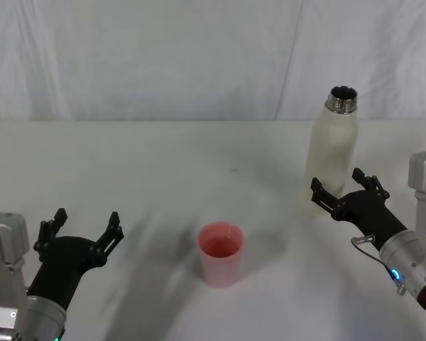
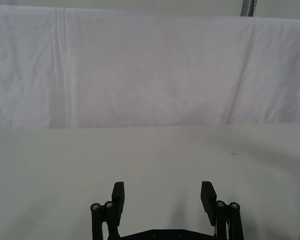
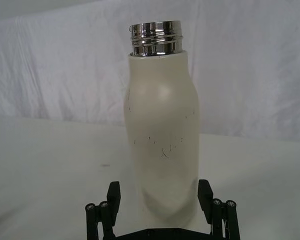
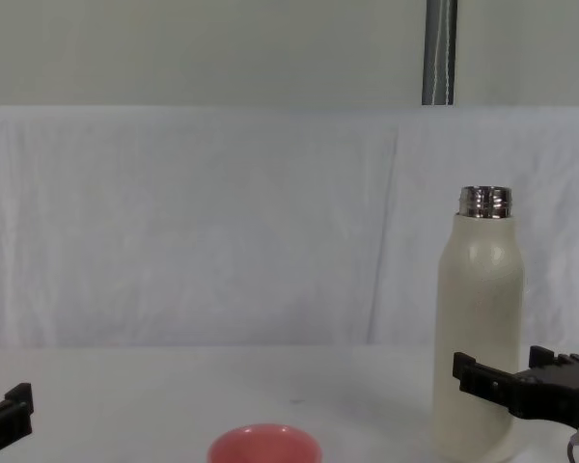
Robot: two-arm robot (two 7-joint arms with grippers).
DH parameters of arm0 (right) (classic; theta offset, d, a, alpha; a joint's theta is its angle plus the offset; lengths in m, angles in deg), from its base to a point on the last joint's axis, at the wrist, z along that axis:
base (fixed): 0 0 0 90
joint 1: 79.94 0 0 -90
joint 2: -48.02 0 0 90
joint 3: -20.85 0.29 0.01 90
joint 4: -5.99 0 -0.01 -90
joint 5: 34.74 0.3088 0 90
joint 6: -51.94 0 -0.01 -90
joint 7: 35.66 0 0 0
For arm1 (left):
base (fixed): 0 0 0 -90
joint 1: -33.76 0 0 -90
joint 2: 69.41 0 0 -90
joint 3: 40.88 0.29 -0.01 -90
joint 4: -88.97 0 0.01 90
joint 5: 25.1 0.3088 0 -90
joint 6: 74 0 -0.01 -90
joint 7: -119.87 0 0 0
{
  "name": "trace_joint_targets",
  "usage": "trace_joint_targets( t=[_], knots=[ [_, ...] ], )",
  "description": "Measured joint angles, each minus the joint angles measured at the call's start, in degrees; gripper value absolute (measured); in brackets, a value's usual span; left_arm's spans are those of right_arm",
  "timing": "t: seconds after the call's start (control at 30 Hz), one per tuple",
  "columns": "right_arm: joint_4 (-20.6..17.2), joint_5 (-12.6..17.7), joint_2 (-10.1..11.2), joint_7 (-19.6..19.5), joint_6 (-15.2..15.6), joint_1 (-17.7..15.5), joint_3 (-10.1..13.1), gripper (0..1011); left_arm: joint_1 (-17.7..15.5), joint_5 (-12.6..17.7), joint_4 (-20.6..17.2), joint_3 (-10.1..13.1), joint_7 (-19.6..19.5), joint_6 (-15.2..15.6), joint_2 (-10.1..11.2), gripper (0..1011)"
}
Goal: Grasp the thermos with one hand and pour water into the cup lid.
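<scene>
A: White cloth covered the table (image 1: 163, 163) and hung as a backdrop behind it. We logged the thermos (image 1: 333, 145) upright at the far right, cap off, its steel neck (image 3: 155, 38) bare. The pink cup lid (image 1: 221, 253) stood near the middle, closer to us and well apart from the bottle, mouth up.

B: And the right gripper (image 1: 346, 190)?

A: Spread wide, down at the lower body of the thermos. From the wrist, one finger (image 3: 113, 195) showed on each side of the bottle, with a clear gap between pad and wall on the left side only. We judged it was bracketing the bottle, not yet gripping.

B: Left gripper (image 1: 81, 229)?

A: Also spread wide, holding nothing, parked at the near left over bare cloth.

B: How did we think the grasp should go?

A: We noted the bottle sat nearer the right finger, so closing evenly may nudge it sideways. The matte wall looked smooth and curved; we judged a firm squeeze was needed before any lift. The hold was low on a tall bottle, so we expected it to want to swing when tilted, and the pour should be slow, with the neck brought over the cup lid first.
</scene>
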Motion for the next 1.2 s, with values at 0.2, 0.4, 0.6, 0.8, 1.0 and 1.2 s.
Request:
trace_joint_targets(
  t=[0.2,0.4,0.6,0.8,1.0,1.2],
  knots=[
    [0.2,0.3,0.1,0.0,0.0,0.3,0.0,1001,0.0,0.0,0.0,0.0,0.0,0.0,0.0,1001],
    [0.9,0.4,0.2,0.1,0.1,1.0,-0.2,1001,0.0,0.0,0.0,0.0,0.0,0.0,0.0,1001],
    [2.2,0.5,0.3,0.3,0.2,2.1,-0.4,1001,0.0,0.0,0.0,0.0,0.0,0.0,0.0,1001],
    [3.6,0.5,0.2,0.5,0.2,3.2,-0.6,1001,0.0,0.0,0.0,0.0,0.0,0.0,0.0,1001],
    [5.2,0.5,0.0,0.6,0.0,4.2,-0.7,1001,0.0,0.0,0.0,0.0,0.0,0.0,0.0,1001],
    [6.3,0.3,-0.4,0.2,-0.2,4.9,-0.8,1001,0.0,0.0,0.0,0.0,0.0,0.0,0.0,1001]
  ],
)
